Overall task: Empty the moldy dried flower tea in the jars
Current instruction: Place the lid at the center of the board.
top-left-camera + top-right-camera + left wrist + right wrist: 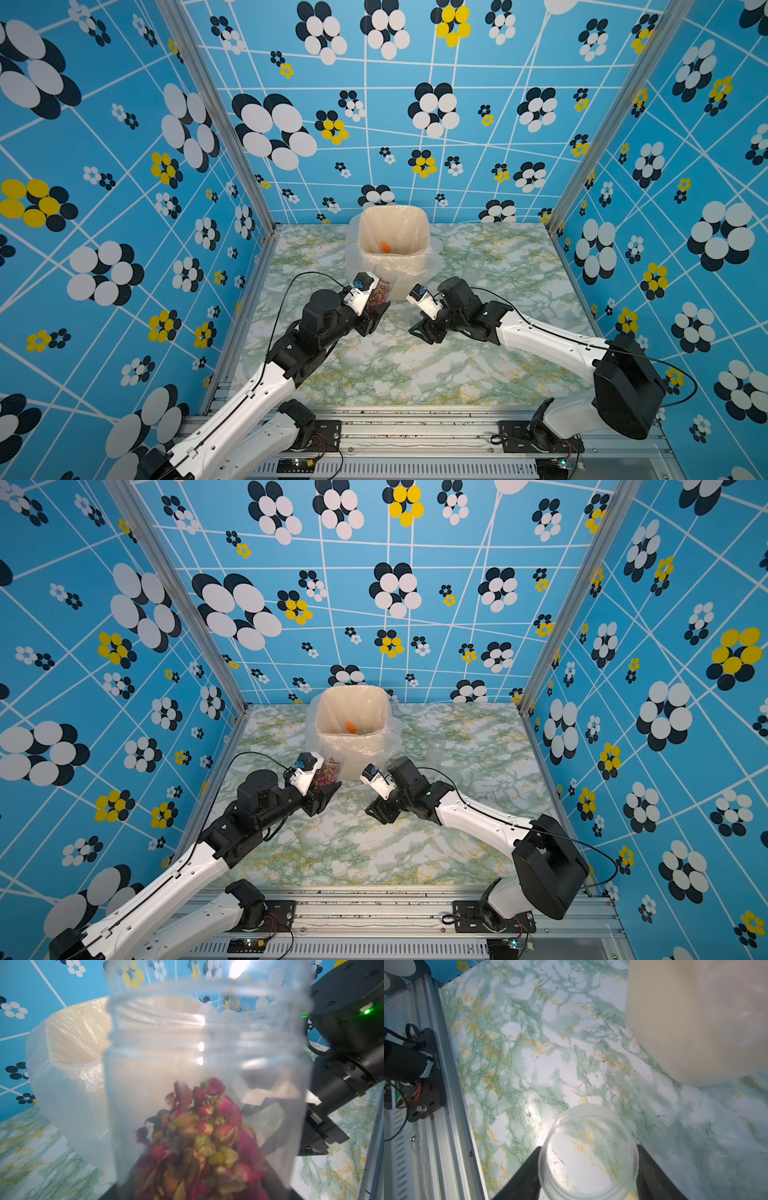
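Tea (199,1138) of pink and yellowish dried buds sits low in an open clear jar (384,284), gripped by the left pincer (376,307) and tilted towards the lined bin (392,214) just beside it. Right pincer (588,1169) clasps a clear round lid (588,1142) above the worktop (395,365); a second clear jar (478,259) stands upright near the bin

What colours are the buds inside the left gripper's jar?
Mostly dark pink-red buds, with some yellowish-green ones; the left wrist view shows them best.
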